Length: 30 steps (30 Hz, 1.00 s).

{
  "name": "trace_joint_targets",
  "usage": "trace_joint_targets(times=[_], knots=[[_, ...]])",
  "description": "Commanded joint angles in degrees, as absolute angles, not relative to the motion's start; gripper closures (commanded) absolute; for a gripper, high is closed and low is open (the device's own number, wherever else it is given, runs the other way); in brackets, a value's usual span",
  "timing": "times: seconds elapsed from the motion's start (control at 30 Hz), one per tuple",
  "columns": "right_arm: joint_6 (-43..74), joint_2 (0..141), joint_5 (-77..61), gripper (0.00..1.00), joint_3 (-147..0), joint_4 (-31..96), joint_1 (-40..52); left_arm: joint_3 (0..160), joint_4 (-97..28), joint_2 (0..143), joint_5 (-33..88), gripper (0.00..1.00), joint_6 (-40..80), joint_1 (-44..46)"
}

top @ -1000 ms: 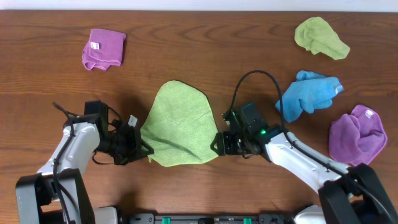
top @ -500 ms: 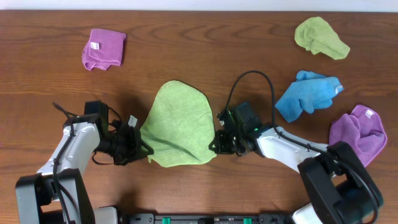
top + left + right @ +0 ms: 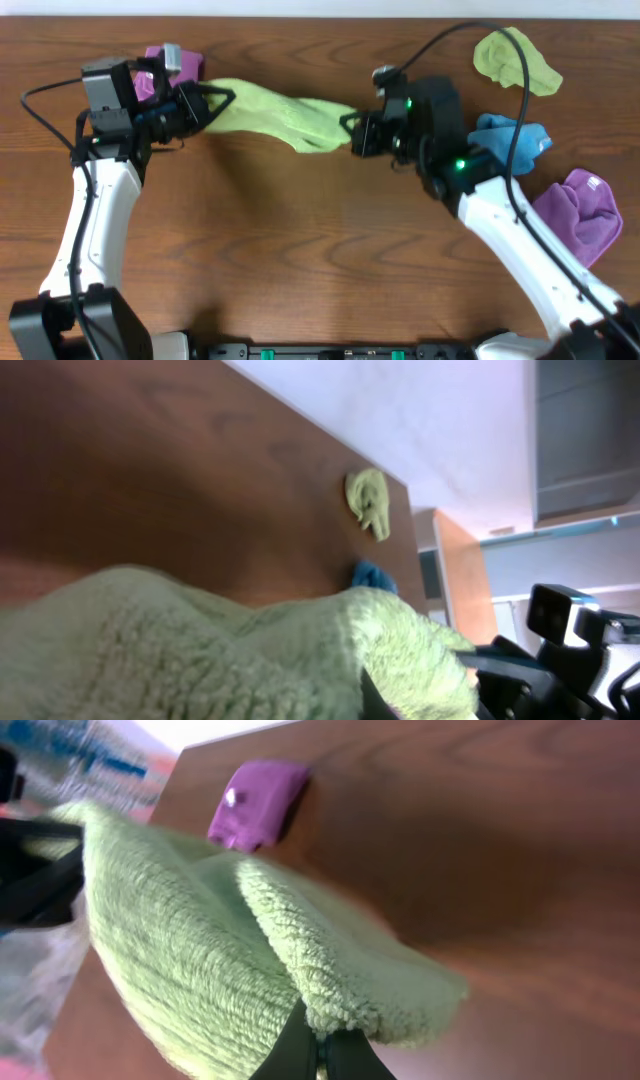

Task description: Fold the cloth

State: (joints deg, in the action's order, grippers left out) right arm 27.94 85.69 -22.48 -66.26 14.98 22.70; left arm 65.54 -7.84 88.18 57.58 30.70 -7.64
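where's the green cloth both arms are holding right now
Overhead, the green cloth is stretched across the far middle of the table, its left end in the left pincer, its right end in the right pincer.

A brown wooden table (image 3: 300,250) carries four loose cloths. A folded magenta cloth (image 3: 256,804) lies far left. A crumpled lime-green cloth (image 3: 515,58), blue cloth (image 3: 510,140) and purple cloth (image 3: 575,215) lie right.

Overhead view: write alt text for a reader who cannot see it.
Two robot arms stretch a lime-green cloth between them over a wooden table, left gripper and right gripper each shut on one end. A blue cloth and a purple cloth lie nearby.
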Motion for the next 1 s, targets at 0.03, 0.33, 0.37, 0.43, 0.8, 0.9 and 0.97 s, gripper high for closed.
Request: trace_joint_targets(times=[0.03,0.33,0.37,0.43,0.8,0.9,0.97], knots=[[22.94,90.45,-20.93,0.99,-72.47,15.31,20.05,66.61,0.34,93.21,59.09,0.94,40.99,-7.35],[20.10,100.92,-20.82,0.99,-85.60,15.53,15.94,74.74,17.26,105.23,60.99,0.94,51.90,-6.20],[20.01,101.84,-20.69,0.99,-87.11,15.77,15.81,76.12,17.23,106.32,61.23,0.94,51.90,-5.89],[19.49,103.04,-20.75,0.99,-89.49,17.04,15.66,78.56,17.21,108.07,62.87,0.94,51.88,-5.58],[11.18,103.20,-19.49,0.99,-91.98,35.66,15.94,79.35,-14.72,108.68,69.82,0.94,26.87,-6.55],[9.96,103.20,-19.49,0.99,-91.98,43.24,16.67,79.35,-36.42,108.68,64.23,0.94,10.63,-6.96],[9.93,103.20,-19.46,0.99,-91.96,46.39,17.28,79.33,-44.51,108.68,61.76,0.94,4.38,-6.96]])
